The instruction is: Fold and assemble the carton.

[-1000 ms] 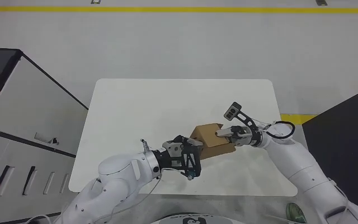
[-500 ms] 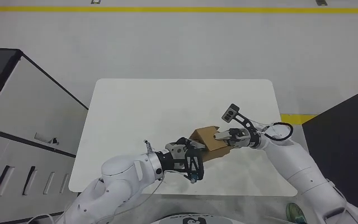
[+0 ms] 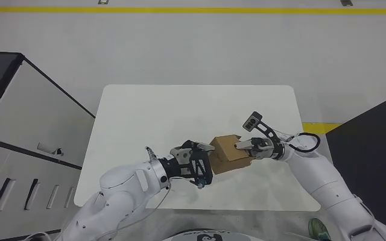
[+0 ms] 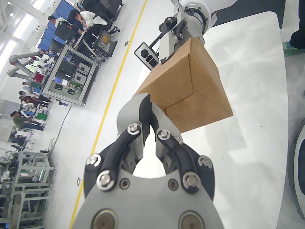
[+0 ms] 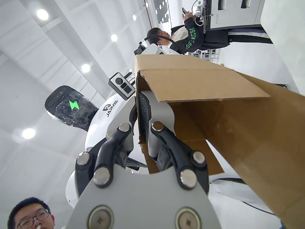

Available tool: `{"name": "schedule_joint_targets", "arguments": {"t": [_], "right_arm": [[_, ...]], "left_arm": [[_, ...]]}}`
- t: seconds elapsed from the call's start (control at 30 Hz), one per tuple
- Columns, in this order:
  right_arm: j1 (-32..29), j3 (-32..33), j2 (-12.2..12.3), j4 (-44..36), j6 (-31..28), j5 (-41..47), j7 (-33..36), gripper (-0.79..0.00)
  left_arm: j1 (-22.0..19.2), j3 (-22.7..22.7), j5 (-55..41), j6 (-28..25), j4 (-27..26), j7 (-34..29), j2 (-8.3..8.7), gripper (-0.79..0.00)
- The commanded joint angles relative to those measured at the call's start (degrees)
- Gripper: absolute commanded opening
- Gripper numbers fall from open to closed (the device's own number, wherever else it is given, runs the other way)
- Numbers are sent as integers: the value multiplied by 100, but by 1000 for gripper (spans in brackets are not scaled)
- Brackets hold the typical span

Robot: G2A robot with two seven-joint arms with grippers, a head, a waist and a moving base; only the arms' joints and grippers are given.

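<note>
I see the carton (image 3: pixel 229 155) over the near right part of the white tabletop (image 3: pixel 157 114), between my two arms. I cannot tell whether its lower edge rests on the surface.

The right end effector (image 3: pixel 242 145) is clamped on the carton. In the right wrist view one cardboard wall runs between its fingers (image 5: pixel 157 120), at the carton's open side, where a loose flap stands out just past them.

The left end effector (image 3: pixel 205 162) sits at the opposite side. In the left wrist view its fingers (image 4: pixel 140 110) are drawn together, with their tips right at the near corner of the carton (image 4: pixel 188 91). The faces turned toward that camera are folded shut along a seam.
</note>
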Motion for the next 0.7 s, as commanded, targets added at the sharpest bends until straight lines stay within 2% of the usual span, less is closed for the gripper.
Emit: {"name": "schedule_joint_targets", "arguments": {"t": [0.0, 0.4, 0.67], "right_arm": [[-2, 6, 5, -2, -7, 59, -1, -785], [-7, -13, 10, -26, 11, 212, -121, -785], [-126, 169, 61, -120, 44, 477, -1, -785]], "left_arm": [[40, -69, -18, 28, 1, 51, 7, -785], [216, -334, -88, 197, 1, 294, 30, -785], [384, -787, -290, 174, 1, 446, 70, -785]]}}
